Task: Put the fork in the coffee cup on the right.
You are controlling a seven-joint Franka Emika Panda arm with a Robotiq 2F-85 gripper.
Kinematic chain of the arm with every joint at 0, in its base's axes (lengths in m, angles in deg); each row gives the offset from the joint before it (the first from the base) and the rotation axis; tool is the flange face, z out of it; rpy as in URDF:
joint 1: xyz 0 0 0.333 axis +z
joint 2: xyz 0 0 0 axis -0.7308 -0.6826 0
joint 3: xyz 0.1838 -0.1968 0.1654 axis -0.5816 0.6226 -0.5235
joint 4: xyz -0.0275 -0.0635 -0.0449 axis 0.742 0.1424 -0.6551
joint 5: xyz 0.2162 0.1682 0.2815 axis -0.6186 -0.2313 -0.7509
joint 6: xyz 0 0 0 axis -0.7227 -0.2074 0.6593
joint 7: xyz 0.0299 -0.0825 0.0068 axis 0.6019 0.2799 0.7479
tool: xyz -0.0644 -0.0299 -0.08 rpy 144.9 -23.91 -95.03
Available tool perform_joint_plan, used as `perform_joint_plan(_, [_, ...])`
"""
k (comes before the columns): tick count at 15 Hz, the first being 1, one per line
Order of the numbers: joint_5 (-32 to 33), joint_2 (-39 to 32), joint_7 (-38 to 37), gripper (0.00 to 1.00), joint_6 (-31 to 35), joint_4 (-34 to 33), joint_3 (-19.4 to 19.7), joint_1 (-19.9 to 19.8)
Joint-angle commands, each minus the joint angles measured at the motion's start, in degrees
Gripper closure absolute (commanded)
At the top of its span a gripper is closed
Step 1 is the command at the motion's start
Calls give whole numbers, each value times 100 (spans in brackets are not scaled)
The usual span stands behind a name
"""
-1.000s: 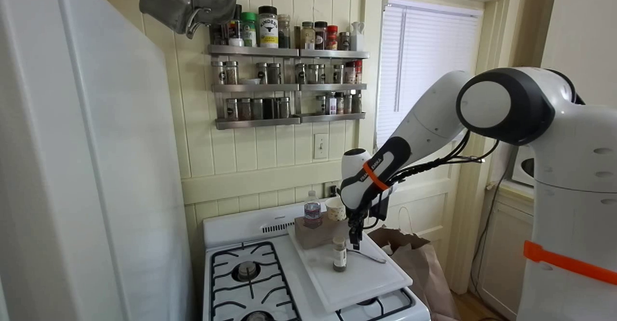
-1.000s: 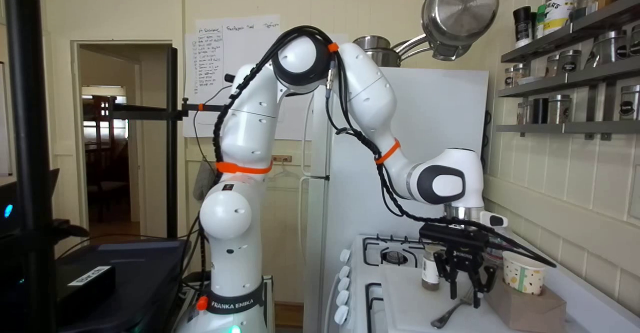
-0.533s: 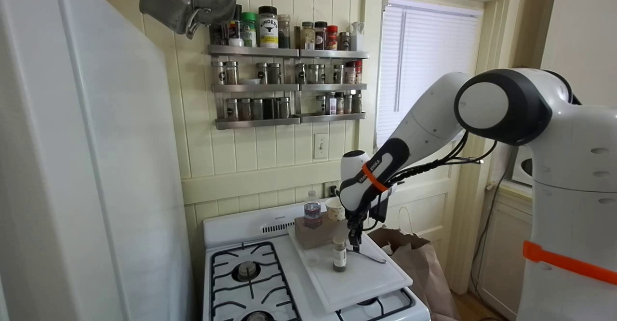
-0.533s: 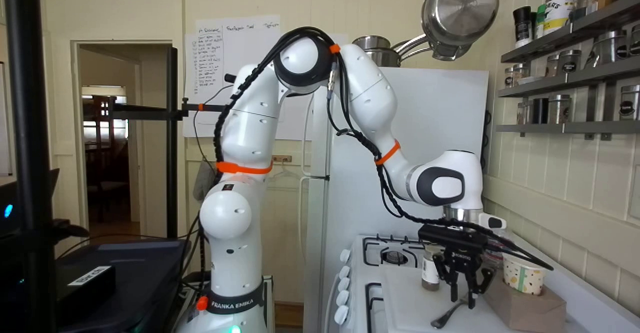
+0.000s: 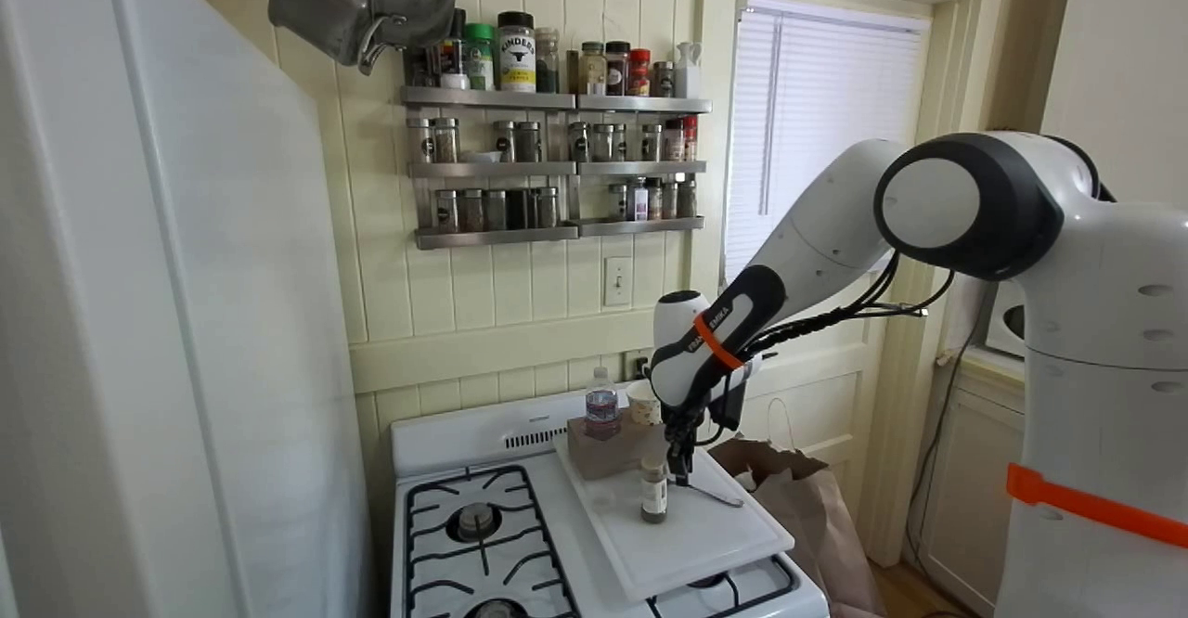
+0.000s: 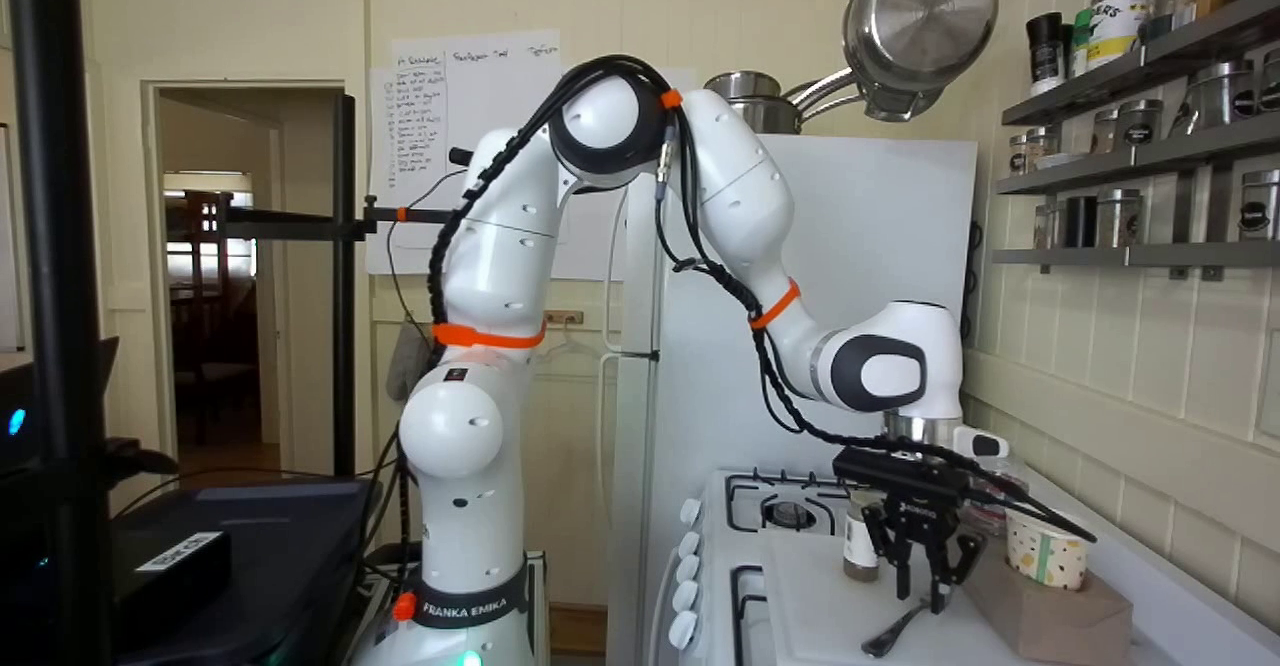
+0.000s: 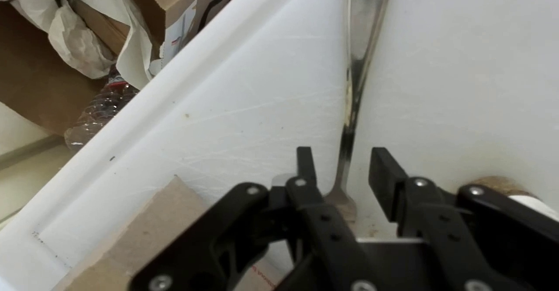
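Observation:
The fork (image 7: 356,72) is silver and lies flat on the white cutting board, its tines toward the gripper's base in the wrist view. It also shows in both exterior views (image 5: 719,495) (image 6: 893,633). My gripper (image 7: 342,151) is open, with a finger on each side of the fork's neck and a gap on both sides. One finger hides part of the tines. In an exterior view the gripper (image 6: 920,601) is low over the board; I cannot tell if it touches. The coffee cup (image 6: 1045,553), cream paper with tan spots and a green stripe, stands upright on a brown box.
The cutting board (image 6: 820,596) lies over the stove. A spice jar (image 6: 860,546) stands close beside the gripper. The brown box (image 6: 1060,616) also carries a water bottle (image 5: 601,405). A paper bag (image 5: 807,507) stands beside the stove, and pots hang above.
My gripper has sunk slightly and shifted a little to the left in both exterior views. Its fingers look slightly closer together. The fork and the cup have not moved.

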Motion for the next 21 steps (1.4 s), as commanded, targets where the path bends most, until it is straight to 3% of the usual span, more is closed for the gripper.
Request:
perform_joint_plan(1, [-198, -149, -10, 67, -33, -40, -81, -54])
perform_joint_plan(2, [-233, -181, -14, 76, -37, -51, -83, -62])
perform_joint_plan(4, [-297, -226, -19, 73, -39, -58, -82, -84])
perform_joint_plan(5, [-337, -239, -24, 78, -30, -54, -83, -97])
perform_joint_plan(7, [-384, -239, -44, 100, -14, -38, -80, -119])
perform_joint_plan(11, [-330, -3, -89, 98, 172, 157, -75, -110])
perform_joint_plan(16, [-277, 936, 51, 98, 1531, 1056, -112, -70])
perform_joint_plan(21, [-983, 1946, 755, 98, 2405, 1917, -126, 147])
